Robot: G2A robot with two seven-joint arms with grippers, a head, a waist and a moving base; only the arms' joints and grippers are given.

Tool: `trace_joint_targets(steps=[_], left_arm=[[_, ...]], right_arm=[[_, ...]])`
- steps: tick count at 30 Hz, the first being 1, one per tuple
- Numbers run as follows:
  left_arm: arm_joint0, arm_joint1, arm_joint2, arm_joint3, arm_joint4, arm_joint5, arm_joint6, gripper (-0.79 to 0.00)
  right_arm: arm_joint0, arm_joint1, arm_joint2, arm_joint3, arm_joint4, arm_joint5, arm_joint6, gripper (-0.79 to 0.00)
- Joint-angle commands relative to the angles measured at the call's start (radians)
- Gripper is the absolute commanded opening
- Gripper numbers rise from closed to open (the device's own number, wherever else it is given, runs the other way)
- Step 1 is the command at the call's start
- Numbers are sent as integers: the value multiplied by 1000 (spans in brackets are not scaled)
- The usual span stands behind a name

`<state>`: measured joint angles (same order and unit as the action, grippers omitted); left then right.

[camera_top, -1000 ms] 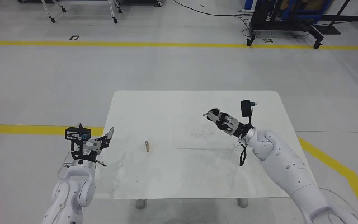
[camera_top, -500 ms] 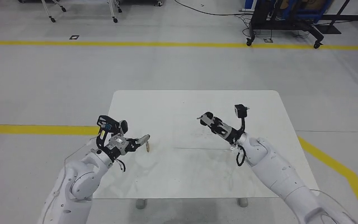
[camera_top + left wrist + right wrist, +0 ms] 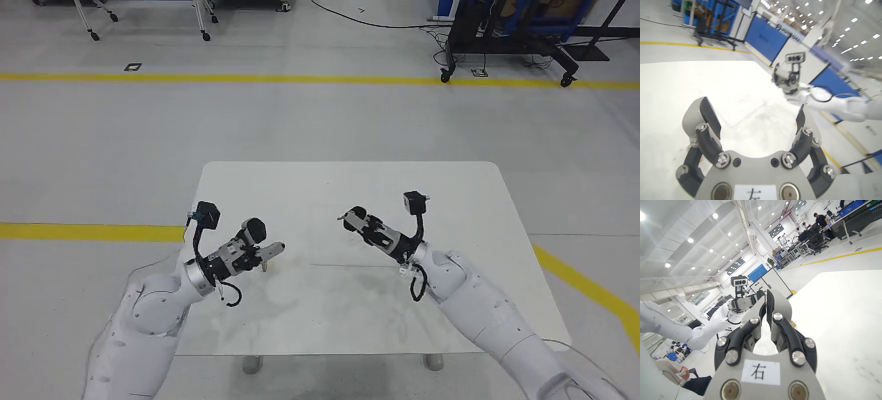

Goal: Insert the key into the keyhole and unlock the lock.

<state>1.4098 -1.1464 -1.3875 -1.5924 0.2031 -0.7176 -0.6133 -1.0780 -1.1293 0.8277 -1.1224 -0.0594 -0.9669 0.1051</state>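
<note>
Hovering over scuffed white table [image 3: 330, 310]: left pincer [image 3: 272, 247], right pincer [image 3: 347, 215]; yellow-lined floor [image 3: 300, 120].

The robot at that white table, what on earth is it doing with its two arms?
A key seems to be in hand. Its left gripper is open over the left side of the table, near a small tan item that is too small to identify. The right gripper is shut, with a small thin thing sticking out from its fingertips, above the table's middle.

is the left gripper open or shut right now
Open. The left gripper has its ribbed pads wide apart, with bare table between them.
</note>
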Motion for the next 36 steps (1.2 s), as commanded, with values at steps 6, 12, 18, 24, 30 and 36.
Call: trace_joint_targets(steps=[6, 12, 18, 24, 30, 36], left_arm=[[-197, -13, 158, 221, -487, -32, -266, -18], [-282, -17, 199, 362, -556, -74, -372, -249], [-291, -16, 201, 365, -489, -100, -334, -428], [-281, -14, 212, 354, -450, -82, -307, -453], [-276, -14, 235, 339, -425, -66, -294, -465], [-279, -14, 252, 339, -420, -60, -292, -523]], right_arm=[[29, -36, -66, 39, 151, -45, 80, -785], [48, -58, -88, 56, 206, -45, 139, -785], [84, -89, -139, 89, 315, -45, 244, -785], [117, -118, -155, 144, 353, -45, 291, -785], [130, -138, -147, 179, 339, -45, 295, -785], [131, -154, -136, 199, 330, -45, 302, -785]])
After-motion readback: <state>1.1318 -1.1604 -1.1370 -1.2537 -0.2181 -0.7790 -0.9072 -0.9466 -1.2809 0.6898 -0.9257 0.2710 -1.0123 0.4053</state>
